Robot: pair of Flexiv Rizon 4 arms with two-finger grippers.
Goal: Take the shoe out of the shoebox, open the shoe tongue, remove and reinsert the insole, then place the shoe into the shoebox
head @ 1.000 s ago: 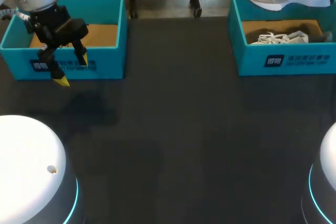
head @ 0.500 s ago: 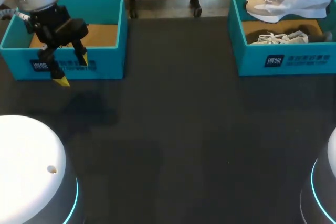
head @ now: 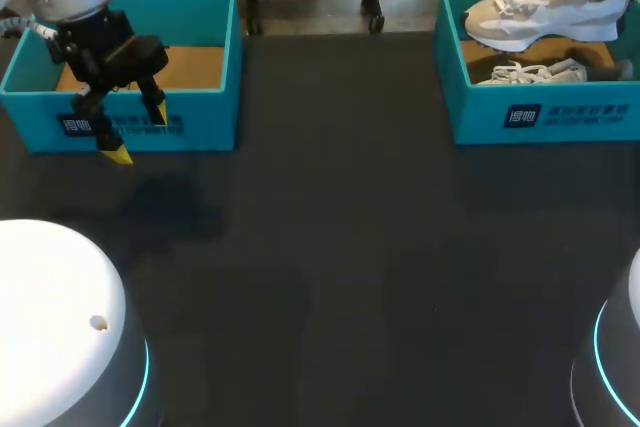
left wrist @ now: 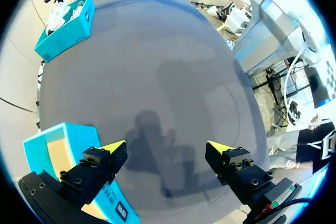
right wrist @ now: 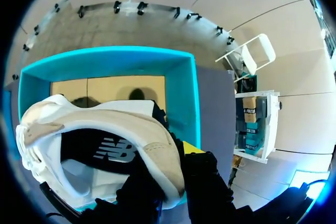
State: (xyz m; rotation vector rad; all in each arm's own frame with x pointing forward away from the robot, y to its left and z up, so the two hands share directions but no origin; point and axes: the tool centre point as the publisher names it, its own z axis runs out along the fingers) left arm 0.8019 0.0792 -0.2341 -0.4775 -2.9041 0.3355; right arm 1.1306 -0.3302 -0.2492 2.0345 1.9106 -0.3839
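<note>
Since the shoe (head: 540,9) is likely light, soft in the upper and stiffer at the sole, the heel collar looks the sound place to pinch (laces would slip). Right gripper (right wrist: 176,171) is clamped there, heel wall between its fingers, holding the shoe just above the right shoebox (head: 540,117), where a second shoe (head: 530,72) lies. Left gripper (head: 139,133) hangs spread wide, empty, fingers angled down before the left shoebox (head: 200,117).

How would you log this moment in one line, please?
right tool: shut on shoe, above shoebox | left tool: open, by other box
</note>
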